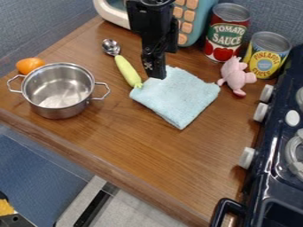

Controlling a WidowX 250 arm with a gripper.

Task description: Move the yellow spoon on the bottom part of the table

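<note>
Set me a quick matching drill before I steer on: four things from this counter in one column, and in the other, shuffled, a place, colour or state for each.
Things:
1. spoon
2. pot
3. cloth
4. plush toy

Descriptions:
A. pale blue, lying on the wooden counter
B. pink, just in front of the red can
C. yellow-green handle, metal bowl
D. no lid on, a handle on each side

Right pairs: 1-C, 2-D, 3-A, 4-B
</note>
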